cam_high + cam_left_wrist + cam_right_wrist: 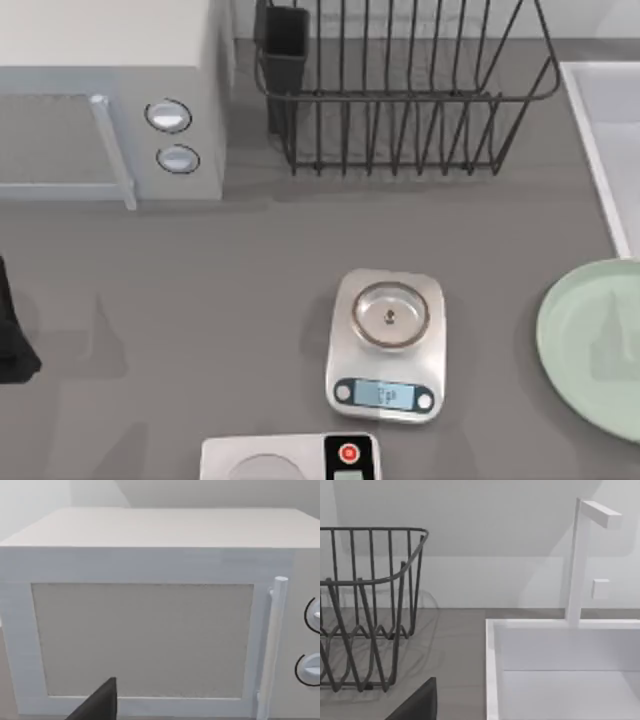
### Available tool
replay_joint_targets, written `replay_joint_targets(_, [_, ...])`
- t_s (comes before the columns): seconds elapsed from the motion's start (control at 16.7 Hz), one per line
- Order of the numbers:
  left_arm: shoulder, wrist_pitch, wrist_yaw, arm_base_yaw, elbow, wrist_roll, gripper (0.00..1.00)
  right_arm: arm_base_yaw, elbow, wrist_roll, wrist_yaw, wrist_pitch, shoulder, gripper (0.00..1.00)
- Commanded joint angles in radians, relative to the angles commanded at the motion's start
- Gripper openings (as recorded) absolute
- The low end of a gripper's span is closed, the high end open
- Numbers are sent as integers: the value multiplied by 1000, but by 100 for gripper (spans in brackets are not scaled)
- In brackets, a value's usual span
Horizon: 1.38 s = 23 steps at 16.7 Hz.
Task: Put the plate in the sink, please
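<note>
Nothing grasped yet; the step in hand looks like the reach for the plate.

Nearest in the top view, at 6 o'clock on the grey bench point(200, 290), sits a white flat device with a red button point(290, 458), cut by the frame edge. Just beyond it, near centre, stands the silver kitchen scale with a small round steel pan point(386, 345).

The large flat round pale mint-green plate point(590, 345) lies flat on the bench at 3 to 4 o'clock, partly past the right edge, well apart from the scale.

The left arm point(12, 340) shows as a dark shape at 9 o'clock, apparently parked. Its wrist view faces the white boxy microwave point(150, 630), with one dark fingertip point(100, 705) at the picture's edge; spread or pressed together cannot be told.

Far side: the microwave at 11 o'clock, the black wire dish rack point(400, 90) at 12 to 1 o'clock, and the light grey-white rectangular sink point(610, 130) at 2 o'clock, directly beyond the plate.

The right wrist view looks at rack, sink and a white tap point(580, 560); a dark fingertip point(420, 705) is visible, state cannot be told.

Advice: the right arm is the closer one. A flat plate gives little to pinch, so the fingers should take the rim at its near-centre edge, lift level, clear the sink's raised rim, avoid the tap, and set it down low inside.
</note>
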Motion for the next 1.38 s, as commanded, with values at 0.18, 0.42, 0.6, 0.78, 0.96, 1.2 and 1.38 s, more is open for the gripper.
replay_joint_targets(0.18, [0,0,0,0,0,0,100,0,0,0,0,0,0,100])
replay_joint_targets(0.42, [0,0,0,0,0,0,100,0,0,0,0,0,0,100])
replay_joint_targets(0.6, [0,0,0,0,0,0,100,0,0,0,0,0,0,100])
replay_joint_targets(0.78, [0,0,0,0,0,0,100,0,0,0,0,0,0,100])
replay_joint_targets(0.96, [0,0,0,0,0,0,100,9,29,10,0,-25,32,100])
replay_joint_targets(1.2, [0,0,0,0,0,0,100,59,185,61,0,-161,224,100])
replay_joint_targets(1.38, [0,0,0,0,0,0,100,116,360,119,0,-312,462,100])
